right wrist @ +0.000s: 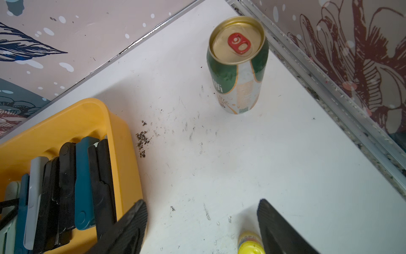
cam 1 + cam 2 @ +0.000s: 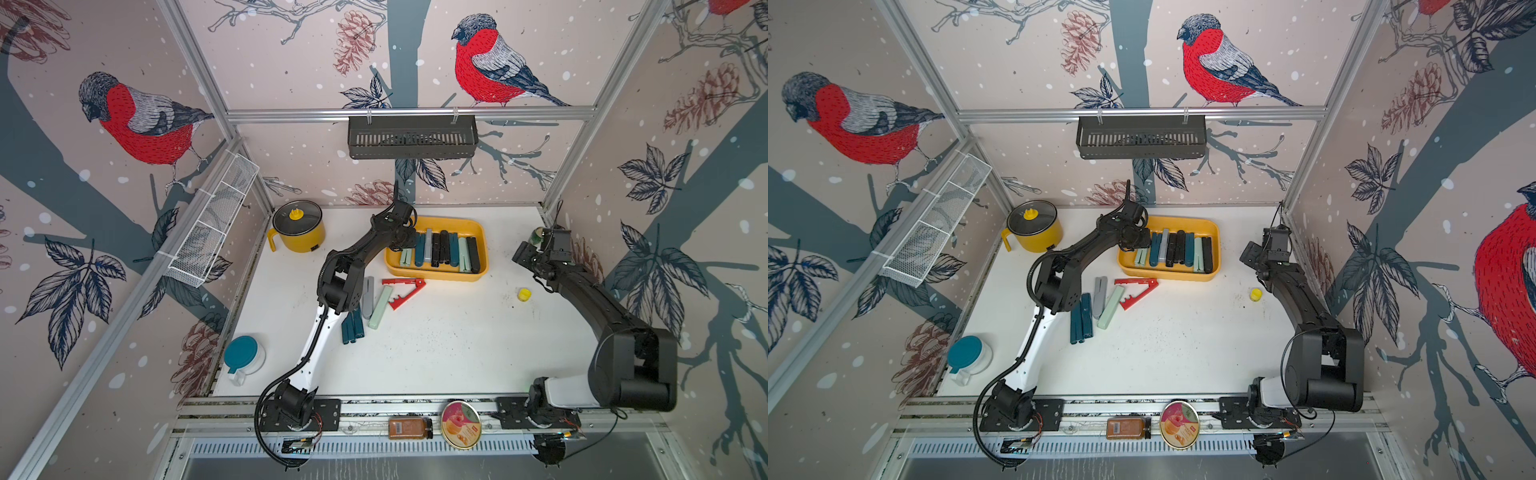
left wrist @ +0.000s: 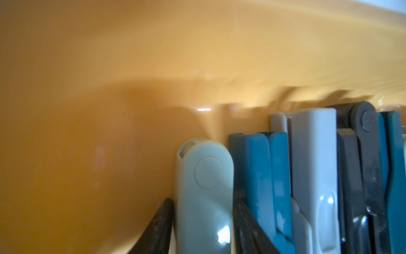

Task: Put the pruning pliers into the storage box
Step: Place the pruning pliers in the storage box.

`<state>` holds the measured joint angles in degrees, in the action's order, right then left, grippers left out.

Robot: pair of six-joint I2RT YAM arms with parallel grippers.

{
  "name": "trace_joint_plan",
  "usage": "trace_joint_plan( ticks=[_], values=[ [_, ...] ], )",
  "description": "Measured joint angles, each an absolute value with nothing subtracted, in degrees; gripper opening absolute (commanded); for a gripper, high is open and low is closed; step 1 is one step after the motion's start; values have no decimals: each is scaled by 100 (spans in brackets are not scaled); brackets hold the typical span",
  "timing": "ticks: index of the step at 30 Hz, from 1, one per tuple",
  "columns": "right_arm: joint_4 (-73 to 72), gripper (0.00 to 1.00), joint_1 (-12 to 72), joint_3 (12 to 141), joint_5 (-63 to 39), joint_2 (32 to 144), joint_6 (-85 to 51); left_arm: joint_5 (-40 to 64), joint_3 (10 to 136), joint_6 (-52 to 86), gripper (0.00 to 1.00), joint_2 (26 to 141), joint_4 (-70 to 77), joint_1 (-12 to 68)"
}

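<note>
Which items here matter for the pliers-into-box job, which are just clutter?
Job: storage box, boxed pliers, red pliers, mint pliers, grey pliers, teal pliers on the table.
Clutter: yellow pot, teal-lidded jug, drink can, small yellow bottle, black rack, mesh basket, spice jar, round tin.

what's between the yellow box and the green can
Only bare white table with dark specks; the right wrist view shows it between storage box and can.

A shallow rectangular yellow plastic storage box [image 2: 451, 226] with rounded corners sits toward the back of the white table [image 2: 436, 345], holding a side-by-side row of folded plastic pruning pliers [image 2: 442, 249] in mint, teal, grey and black. Loose on the table near its front left corner lie red pliers [image 2: 404, 291] spread in a toothed V, beside folded mint pliers [image 2: 380, 309], grey pliers [image 2: 368, 299] and teal pliers [image 2: 353, 328].
</note>
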<state>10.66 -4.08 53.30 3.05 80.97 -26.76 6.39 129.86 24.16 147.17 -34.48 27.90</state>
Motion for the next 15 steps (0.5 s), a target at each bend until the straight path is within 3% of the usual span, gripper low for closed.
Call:
trace_joint_plan(
  ticks=[15],
  values=[
    [1068, 80, -419, 5312, 303, 8060, -2679, 648, 12715, 2661, 53, 14315, -3496, 2786]
  ],
)
